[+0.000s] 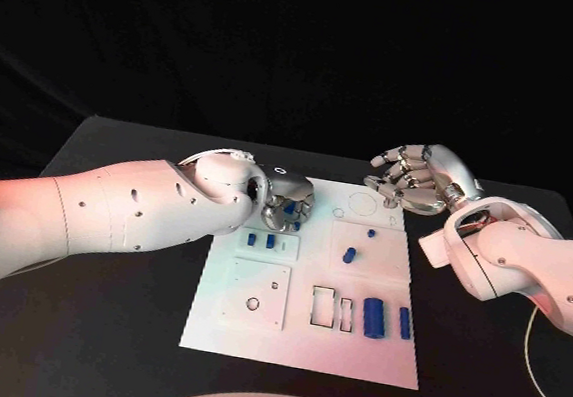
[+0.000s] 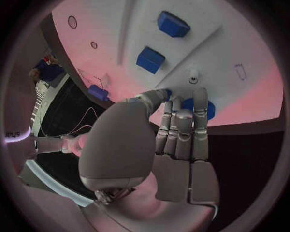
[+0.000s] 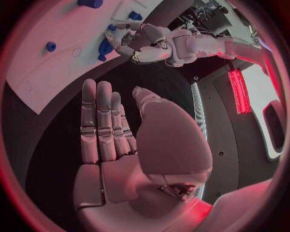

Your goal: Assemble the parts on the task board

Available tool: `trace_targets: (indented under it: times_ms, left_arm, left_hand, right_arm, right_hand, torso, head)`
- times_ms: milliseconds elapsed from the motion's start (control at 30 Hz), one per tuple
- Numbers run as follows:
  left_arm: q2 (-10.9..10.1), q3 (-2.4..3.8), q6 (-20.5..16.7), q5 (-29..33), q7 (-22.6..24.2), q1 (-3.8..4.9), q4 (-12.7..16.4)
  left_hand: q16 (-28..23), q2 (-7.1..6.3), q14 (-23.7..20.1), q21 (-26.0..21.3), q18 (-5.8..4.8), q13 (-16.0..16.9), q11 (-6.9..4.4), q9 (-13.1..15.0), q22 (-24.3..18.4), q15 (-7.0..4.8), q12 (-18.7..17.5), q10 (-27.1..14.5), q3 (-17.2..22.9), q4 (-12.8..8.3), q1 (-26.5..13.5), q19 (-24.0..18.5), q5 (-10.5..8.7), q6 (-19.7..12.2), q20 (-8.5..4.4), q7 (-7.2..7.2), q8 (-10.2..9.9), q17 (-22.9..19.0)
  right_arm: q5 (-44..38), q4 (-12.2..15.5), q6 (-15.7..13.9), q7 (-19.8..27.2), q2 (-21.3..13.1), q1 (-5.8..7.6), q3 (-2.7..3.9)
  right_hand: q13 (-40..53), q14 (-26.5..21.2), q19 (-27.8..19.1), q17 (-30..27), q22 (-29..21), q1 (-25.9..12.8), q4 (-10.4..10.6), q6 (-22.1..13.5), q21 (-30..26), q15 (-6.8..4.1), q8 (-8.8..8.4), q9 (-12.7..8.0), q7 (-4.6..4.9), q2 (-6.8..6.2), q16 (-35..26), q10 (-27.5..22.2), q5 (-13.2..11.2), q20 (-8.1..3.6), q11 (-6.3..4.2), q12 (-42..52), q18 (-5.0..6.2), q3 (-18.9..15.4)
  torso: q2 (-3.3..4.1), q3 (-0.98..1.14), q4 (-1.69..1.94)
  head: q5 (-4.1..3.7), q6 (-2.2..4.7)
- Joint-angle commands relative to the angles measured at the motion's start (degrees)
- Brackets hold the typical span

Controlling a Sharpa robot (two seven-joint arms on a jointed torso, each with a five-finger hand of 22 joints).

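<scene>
White task board (image 1: pixel 229 337) flat mid-table; blue parts (image 1: pixel 374 318) scattered across its recesses.

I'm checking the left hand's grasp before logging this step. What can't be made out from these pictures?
- Head view: the left hand covers the task board's far left corner; what lies under it is hidden.
- Left wrist view: the fingers cover most of a blue part; whether it is held cannot be told.

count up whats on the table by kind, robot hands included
blue parts: at least 7, at least one at the left hand fingertips
task board: 1
hands: 2, left hand and right hand
total: at least 10
</scene>
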Motion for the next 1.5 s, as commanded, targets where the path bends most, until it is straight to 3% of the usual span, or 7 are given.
trace_targets:
  times_ms: [33,400,900,1133,1500]
  left_arm:
    - [0.18,-0.09,1.97,-0.34,-0.57,-0.08,-0.16]
    - [0.53,-0.21,2.61,-0.25,-0.35,-0.11,-0.16]
    - [0.69,-0.61,1.53,-0.14,0.55,-0.13,-0.43]
    - [0.65,-0.64,0.18,-0.13,0.22,-0.14,-0.76]
    - [-0.39,-0.38,-5.24,1.11,1.85,-0.19,0.44]
  left_hand:
    - [0.62,0.01,0.85,0.40,0.82,-0.04,0.08,-0.13,0.22,-0.03,0.02,0.60,0.43,-0.22,0.09,-0.56,-0.21,0.35,-0.05,-0.04,-0.24,0.48]
    - [1.62,0.10,1.90,1.30,0.81,-0.06,-0.12,-0.24,0.83,-0.17,0.12,1.13,0.92,-0.61,-0.27,-0.54,-0.35,0.60,-0.11,-0.24,-0.34,1.57]
    - [3.22,1.01,4.29,5.02,0.07,-0.08,-1.02,0.04,5.63,-0.98,-0.11,3.92,2.24,-1.83,-1.03,1.91,-0.37,3.70,-0.70,-0.92,0.30,3.93]
    - [3.92,2.09,6.06,7.76,-0.57,-0.04,-1.59,0.40,9.40,-1.53,-0.79,6.36,3.41,-3.24,-0.79,4.48,-0.55,5.87,-1.19,-1.23,0.50,5.27]
    - [4.30,1.82,7.79,9.77,-1.10,0.06,-1.92,0.76,12.17,-1.89,-2.30,8.40,3.70,-4.27,-2.14,6.54,-0.67,7.42,-1.59,-1.48,0.09,6.47]
  right_arm:
    - [0.43,-0.05,0.76,0.77,0.08,0.00,0.01]
    - [0.52,-0.24,1.51,0.44,0.26,0.00,0.01]
    - [0.53,-0.37,1.81,0.51,0.41,0.00,0.01]
    - [0.53,-0.37,1.76,0.54,0.42,0.00,0.01]
    - [0.40,-0.43,0.79,0.51,0.41,0.00,0.01]
  right_hand:
    - [-0.19,0.24,0.45,0.13,-0.18,-0.07,0.06,-0.49,-0.47,0.18,0.39,0.10,0.02,-0.38,-0.47,-0.26,-0.21,0.20,0.30,-0.12,0.65,0.34]
    - [-0.86,0.40,0.68,0.36,-0.80,-0.42,0.10,-0.26,-1.01,0.20,0.80,0.17,-0.01,-0.39,-1.26,-0.31,-0.23,0.24,0.30,-0.10,0.65,0.47]
    - [-1.33,0.40,0.76,0.48,-1.25,-0.50,0.06,-0.31,-1.42,0.24,0.97,0.17,0.01,-0.35,-1.91,-0.45,-0.22,0.27,0.33,-0.12,0.65,0.63]
    - [-1.43,0.41,0.79,0.50,-1.36,-0.54,0.06,-0.34,-1.52,0.25,1.00,0.17,0.02,-0.38,-2.07,-0.47,-0.23,0.28,0.34,-0.11,0.65,0.65]
    - [-2.36,0.27,0.82,0.72,-2.34,-0.89,0.08,-0.52,-2.44,0.44,1.33,0.16,0.15,-0.50,-3.53,-1.02,-0.24,0.43,0.52,-0.18,0.61,0.78]
  torso:
    - [-0.06,-0.01,0.04]
    - [-0.09,-0.05,0.01]
    - [-0.10,-0.03,0.02]
    - [-0.09,-0.03,0.01]
    - [-0.06,-0.08,-0.08]
  head:
    - [-0.08,-0.17]
    - [-0.01,-0.13]
    - [0.11,-0.22]
    - [0.06,-0.15]
    - [-0.07,0.05]
